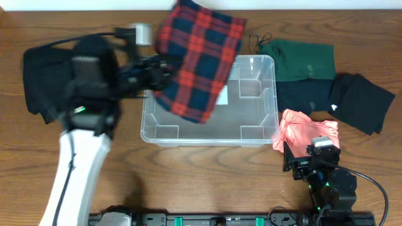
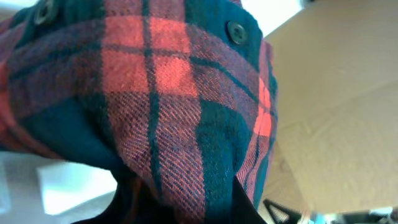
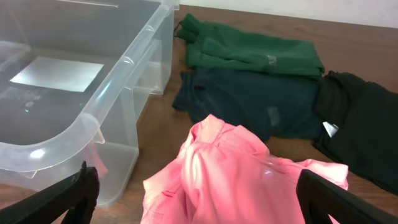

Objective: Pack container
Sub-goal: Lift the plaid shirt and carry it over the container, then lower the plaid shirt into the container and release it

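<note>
1. The left hand (image 1: 156, 69) is pinched tight on a red-and-navy plaid flannel shirt (image 1: 198, 59). The shirt hangs over the back-left part of the clear rectangular plastic container (image 1: 207, 139), and some of the cloth reaches past the far rim.
2. To do this step well, I judge the plaid shirt should be carried toward the middle of the container. It should then be lowered until the cloth pools on the base before release, so that no edge drapes over the rim.
3. The right hand (image 3: 196, 180) is spread wide and holds nothing. It hovers just over a crumpled pink garment (image 3: 230, 168) that lies beside the container's front right corner.
4. The container sits upright and open-topped in the middle of the wooden counter (image 1: 188, 182). It has rounded corners, moulded inner ribs and a white label on its base. Its visible floor is bare, though the shirt hides part of it.
5. A folded green garment (image 1: 301, 59), a dark navy garment (image 1: 301, 97) and a black garment (image 1: 361, 100) lie on the counter to the container's right.
</note>
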Tool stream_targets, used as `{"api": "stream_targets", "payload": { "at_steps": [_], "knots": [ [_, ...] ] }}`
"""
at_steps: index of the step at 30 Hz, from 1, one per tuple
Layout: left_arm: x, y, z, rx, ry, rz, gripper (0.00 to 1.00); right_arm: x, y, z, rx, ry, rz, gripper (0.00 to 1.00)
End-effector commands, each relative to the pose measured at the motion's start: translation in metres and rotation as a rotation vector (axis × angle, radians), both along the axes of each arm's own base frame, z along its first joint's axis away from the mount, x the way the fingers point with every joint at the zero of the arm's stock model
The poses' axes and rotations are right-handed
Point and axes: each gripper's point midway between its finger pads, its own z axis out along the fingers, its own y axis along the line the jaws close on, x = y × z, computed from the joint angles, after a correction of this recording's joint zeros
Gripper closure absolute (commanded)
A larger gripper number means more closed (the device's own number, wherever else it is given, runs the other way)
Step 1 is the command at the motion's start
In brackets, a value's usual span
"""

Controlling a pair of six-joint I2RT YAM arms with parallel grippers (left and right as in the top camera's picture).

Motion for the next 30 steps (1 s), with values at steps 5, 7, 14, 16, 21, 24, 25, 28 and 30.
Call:
{"api": "stream_targets", "payload": {
  "at_steps": [5, 7, 14, 16, 21, 24, 25, 28, 30],
  "knots": [
    [0.035, -0.054, -0.067, -0.029, 0.292, 0.241, 0.94, 0.0, 0.0, 0.0, 0.015, -0.001, -0.005, 0.01],
    [0.037, -0.064, -0.088, -0.019, 0.356, 0.255, 0.94, 0.0, 0.0, 0.0, 0.015, -0.001, -0.005, 0.01],
    [0.03, -0.086, -0.148, 0.043, 0.498, 0.235, 0.94, 0.0, 0.0, 0.0, 0.015, -0.001, -0.005, 0.01],
    [0.028, -0.084, -0.169, 0.062, 0.548, 0.261, 0.94, 0.0, 0.0, 0.0, 0.015, -0.001, -0.005, 0.01],
    [0.007, -0.085, -0.217, 0.062, 0.733, 0.283, 0.94, 0.0, 0.0, 0.0, 0.015, -0.001, -0.005, 0.01],
    [-0.009, -0.087, -0.233, 0.087, 0.778, 0.262, 0.94, 0.0, 0.0, 0.0, 0.015, -0.001, -0.005, 0.01],
    [-0.012, -0.087, -0.236, 0.09, 0.784, 0.258, 0.94, 0.0, 0.0, 0.0, 0.015, -0.001, -0.005, 0.01],
    [-0.017, -0.085, -0.242, 0.103, 0.797, 0.265, 0.94, 0.0, 0.0, 0.0, 0.015, -0.001, -0.005, 0.01],
    [-0.016, -0.078, -0.248, 0.125, 0.791, 0.297, 0.94, 0.0, 0.0, 0.0, 0.015, -0.001, -0.005, 0.01]
  ]
}}
